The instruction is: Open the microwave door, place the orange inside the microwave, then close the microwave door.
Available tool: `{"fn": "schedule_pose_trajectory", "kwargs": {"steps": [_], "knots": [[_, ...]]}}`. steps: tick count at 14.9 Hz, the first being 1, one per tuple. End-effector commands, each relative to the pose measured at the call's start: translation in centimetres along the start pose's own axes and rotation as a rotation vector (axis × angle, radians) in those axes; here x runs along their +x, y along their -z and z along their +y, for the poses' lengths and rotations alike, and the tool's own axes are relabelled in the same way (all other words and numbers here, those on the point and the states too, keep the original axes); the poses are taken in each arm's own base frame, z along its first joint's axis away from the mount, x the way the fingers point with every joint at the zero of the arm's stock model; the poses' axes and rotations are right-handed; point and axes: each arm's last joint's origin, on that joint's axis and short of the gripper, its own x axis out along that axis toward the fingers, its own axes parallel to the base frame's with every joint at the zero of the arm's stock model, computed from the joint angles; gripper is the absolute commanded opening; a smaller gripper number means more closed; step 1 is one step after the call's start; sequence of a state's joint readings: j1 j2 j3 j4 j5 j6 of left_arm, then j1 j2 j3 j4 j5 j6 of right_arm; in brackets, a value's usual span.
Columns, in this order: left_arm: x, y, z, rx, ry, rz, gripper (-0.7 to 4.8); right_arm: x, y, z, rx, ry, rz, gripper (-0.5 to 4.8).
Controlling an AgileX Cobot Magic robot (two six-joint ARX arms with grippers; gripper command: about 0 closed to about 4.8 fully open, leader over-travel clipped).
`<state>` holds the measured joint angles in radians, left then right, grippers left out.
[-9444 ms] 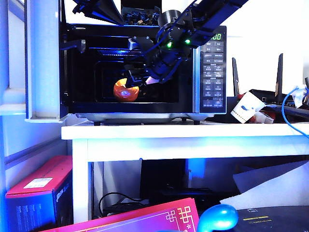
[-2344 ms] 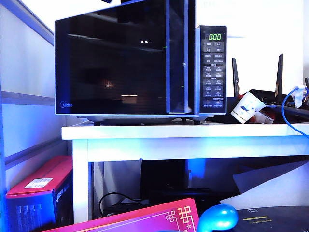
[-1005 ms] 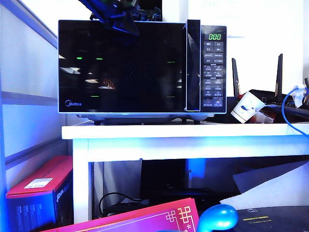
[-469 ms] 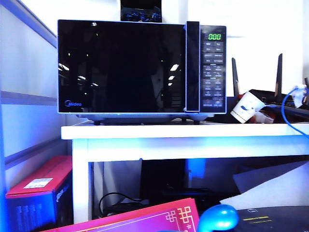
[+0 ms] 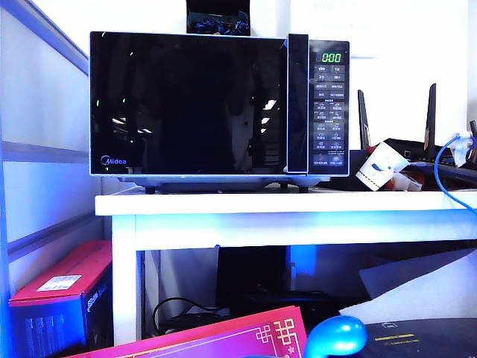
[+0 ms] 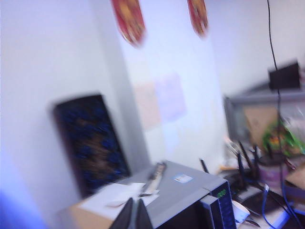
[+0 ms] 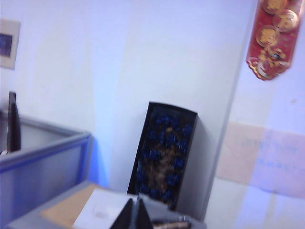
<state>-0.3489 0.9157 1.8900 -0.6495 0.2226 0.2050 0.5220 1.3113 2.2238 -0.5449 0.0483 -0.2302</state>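
The microwave (image 5: 220, 108) sits on the white desk (image 5: 283, 203) w/ the microwave door (image 5: 188, 103) flush shut, Midea logo at its lower left corner, green display lit above the button column at right. The orange isn't visible; dark glass hides the interior. Neither arm shows in the exterior view. Left hand (image 6: 134, 215) is up above the microwave's top, fingertips pressed together, holding nothing; view blurred. Right hand (image 7: 134, 213) is also up high, fingers closed tight & empty, facing a dark patterned panel (image 7: 166, 153) leaning on the wall. A crumpled paper cup (image 5: 380, 165) lies on the desk right of the microwave.
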Motion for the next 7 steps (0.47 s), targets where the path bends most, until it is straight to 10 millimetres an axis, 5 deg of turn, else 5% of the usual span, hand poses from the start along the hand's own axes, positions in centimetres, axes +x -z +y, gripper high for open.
{"fn": "schedule_pose_trajectory", "kwargs": {"steps": [1, 5, 7], "knots": [[-8.2, 0.0, -1.6, -0.020, -0.074, 0.112, -0.05, -6.3, -2.6, -0.8, -0.002, -0.040, -0.034, -0.05], [-18.8, 2.5, -4.5, -0.050, -0.089, 0.223, -0.05, -14.0, -3.8, -1.4, -0.062, -0.056, 0.005, -0.05], [-20.7, 4.9, -5.4, -0.059, -0.079, 0.262, -0.05, -15.1, -3.0, -1.3, -0.059, -0.078, 0.072, -0.05]]}}
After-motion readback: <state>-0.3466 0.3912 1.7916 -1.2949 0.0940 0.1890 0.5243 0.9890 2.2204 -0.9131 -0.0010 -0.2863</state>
